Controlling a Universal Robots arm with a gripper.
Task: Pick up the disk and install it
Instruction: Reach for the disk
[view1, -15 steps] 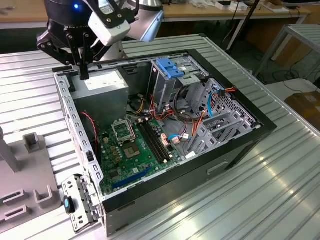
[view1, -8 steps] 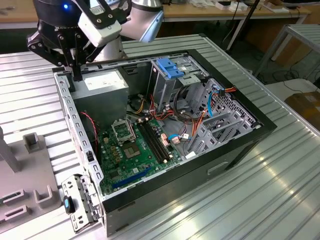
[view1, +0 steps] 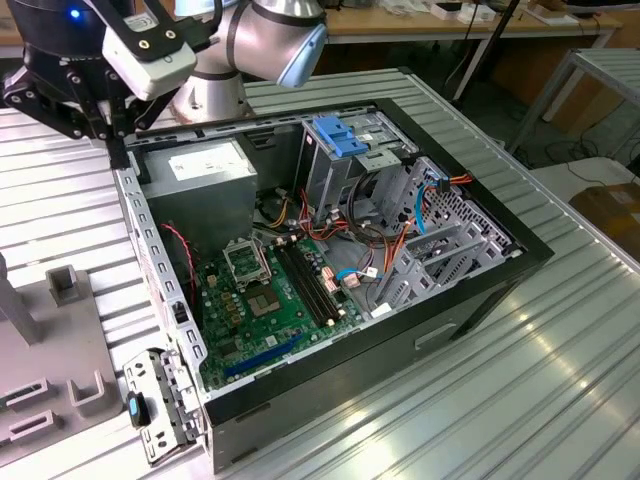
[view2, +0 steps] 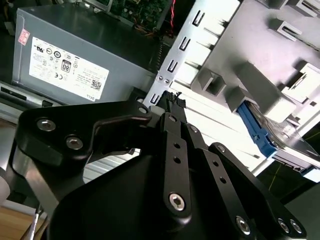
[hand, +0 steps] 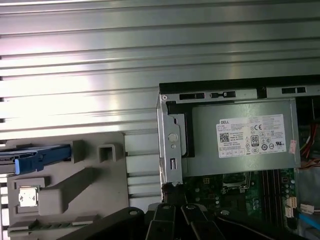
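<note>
The disk (hand: 41, 157) lies on edge in a slot of a grey holder plate (hand: 75, 195) beside the computer case, its bright blue carrier frame (view2: 256, 129) showing in both wrist views. My gripper (view1: 118, 148) hangs over the case's corner by the power supply, at the exterior view's upper left. Its black fingers (view2: 172, 107) are shut together with nothing between them. The fingertips sit just above the metal rim of the case (hand: 169, 165), apart from the disk, which is off to the side on the holder.
The open computer case (view1: 480, 290) lies on a ribbed metal table (view1: 560, 370). Inside are the grey power supply (view1: 200, 175), the green motherboard (view1: 270, 300), a pale blue bracket (view1: 340, 135) and a metal drive cage (view1: 445, 235) with cables. The grey holder plate (view1: 60, 380) has upright blocks.
</note>
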